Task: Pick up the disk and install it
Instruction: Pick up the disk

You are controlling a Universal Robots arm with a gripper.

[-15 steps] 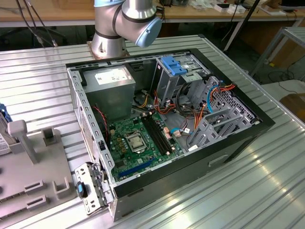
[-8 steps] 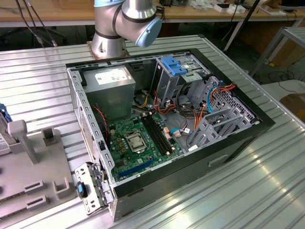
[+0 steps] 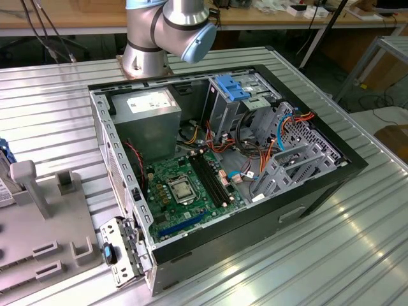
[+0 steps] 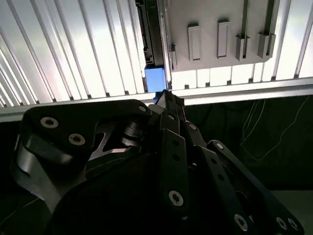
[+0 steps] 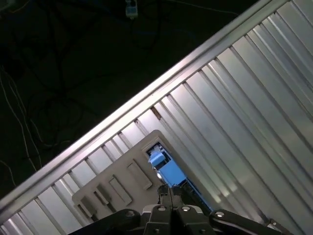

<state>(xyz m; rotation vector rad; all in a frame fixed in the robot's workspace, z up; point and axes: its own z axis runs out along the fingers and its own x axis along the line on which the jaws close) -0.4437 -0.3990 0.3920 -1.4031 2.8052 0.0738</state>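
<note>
- One disk [image 5: 167,172], blue frame showing, sits in the one grey holder [image 3: 32,217] near the table [image 3: 357,255] edge, at the exterior view's left.
- One gripper [image 5: 171,192] hangs right over that disk, jaws together, nothing in them.
- One open PC case [image 3: 319,191] sits mid-table, well apart.

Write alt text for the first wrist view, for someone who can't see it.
The arm's black pincer is poised close to the blue-framed disk, which sits at the side of a grey plastic holder on a ribbed metal table. Beyond the table's edge is a dark floor.
</note>
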